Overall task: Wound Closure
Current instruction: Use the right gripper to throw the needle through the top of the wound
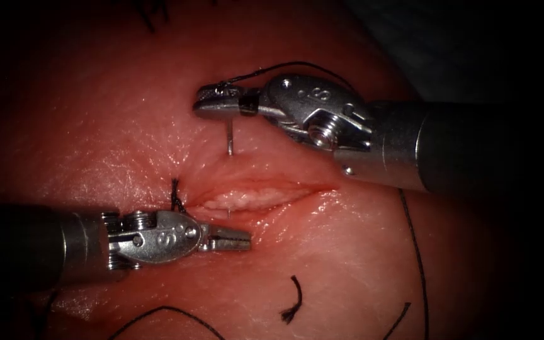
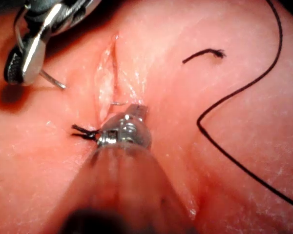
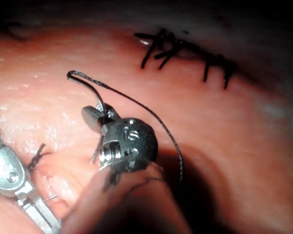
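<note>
Nearest you, a frayed cut end of thread lies on the glistening tissue. Your left pincer rests closed and empty beside the cut, probably waiting. Beyond, your right pincer grips the steel needle near its thread end, tip already through the far edge.

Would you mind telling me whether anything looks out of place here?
One loose cut end of thread lies on the tissue below the cut. Otherwise nothing: the right tool holds the needle above the cut.
</note>
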Available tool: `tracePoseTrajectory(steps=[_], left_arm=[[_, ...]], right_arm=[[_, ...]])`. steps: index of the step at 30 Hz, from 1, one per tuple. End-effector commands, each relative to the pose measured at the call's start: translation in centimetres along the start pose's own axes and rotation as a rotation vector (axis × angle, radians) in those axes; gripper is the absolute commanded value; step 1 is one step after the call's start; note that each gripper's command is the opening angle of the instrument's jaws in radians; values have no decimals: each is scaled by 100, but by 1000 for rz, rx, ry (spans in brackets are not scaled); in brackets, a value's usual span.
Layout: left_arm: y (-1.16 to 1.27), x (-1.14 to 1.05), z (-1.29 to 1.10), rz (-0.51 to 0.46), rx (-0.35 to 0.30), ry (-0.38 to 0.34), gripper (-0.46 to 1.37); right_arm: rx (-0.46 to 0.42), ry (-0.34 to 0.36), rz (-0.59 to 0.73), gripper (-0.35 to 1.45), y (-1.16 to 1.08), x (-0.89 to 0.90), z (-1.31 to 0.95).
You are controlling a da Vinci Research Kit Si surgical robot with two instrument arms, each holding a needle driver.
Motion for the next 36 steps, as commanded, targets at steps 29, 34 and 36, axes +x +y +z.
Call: tracePoseTrajectory(steps=[29,34,36], left_arm=[[-2,0,-2,-1,-4,0,-35],[-2,0,-4,-1,-15,2,-35],[-2,0,-4,-1,-15,2,-35]], right_arm=[[36,219,4,13,-3,-37,4],[32,237,-246,50,2,-14,-2],[29,242,-282,70,1,-9,-3]])
